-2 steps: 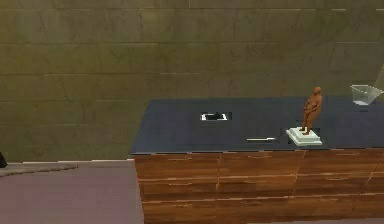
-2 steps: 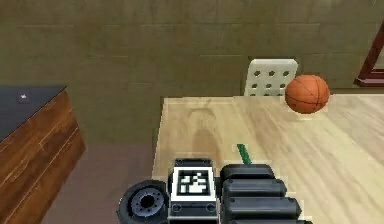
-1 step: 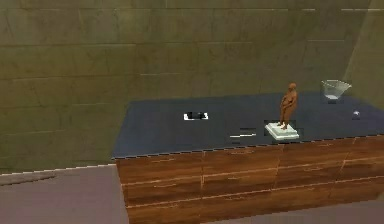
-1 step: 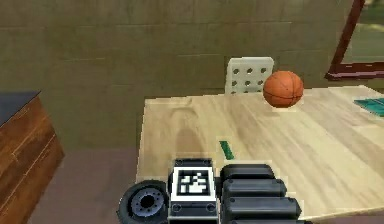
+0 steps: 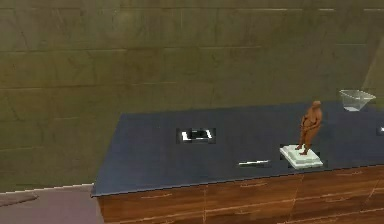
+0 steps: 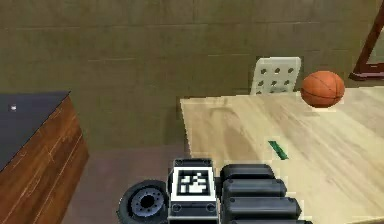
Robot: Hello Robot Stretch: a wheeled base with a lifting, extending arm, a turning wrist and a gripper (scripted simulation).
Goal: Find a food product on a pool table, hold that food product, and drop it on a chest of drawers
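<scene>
Stretch facing the chest of drawers; likely step: locate the food product.
Chest top: statue, glass bowl, nothing reading as food, so where the food product is cannot be told. The wooden table with an orange ball is no pool table (don't grab the ball). Gripper sits low in the arm side view; jaw state and load cannot be told. Best: turn the base slowly, arm tucked, clear of the chest corner.

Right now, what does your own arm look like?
The dark, blocky arm is built of black ribbed segments. On it sits a white square tag with black marks. Left of that is a dark round ringed part, perhaps the claw's body.
</scene>
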